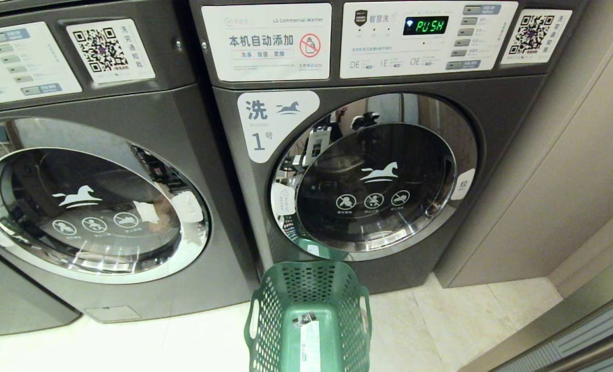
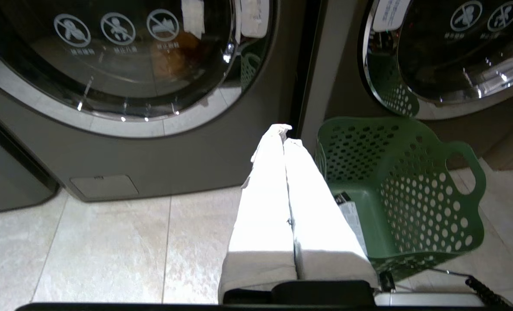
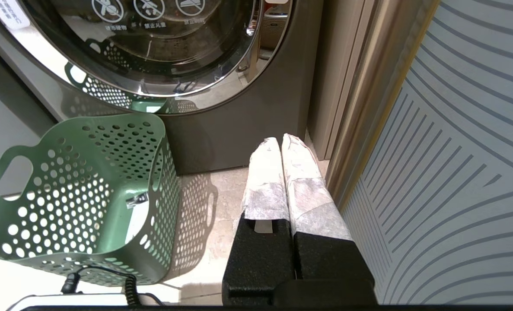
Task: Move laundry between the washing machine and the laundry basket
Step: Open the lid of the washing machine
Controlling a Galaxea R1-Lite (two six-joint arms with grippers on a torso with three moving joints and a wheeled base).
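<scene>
Green laundry basket [image 1: 309,305] empty; only wrist views show left claw [image 2: 284,131], right claw [image 3: 282,142] pressed together.

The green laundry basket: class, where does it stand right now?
In the head view, the laundry basket stands on the floor at bottom centre, just in front of the lower left of the closed door of the washer labelled 1.

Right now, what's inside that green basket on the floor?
The green basket holds no clothes: only a white tag lies on its bare floor, in the head view and both wrist views. The corner under the near rim is hidden in the head view.
</scene>
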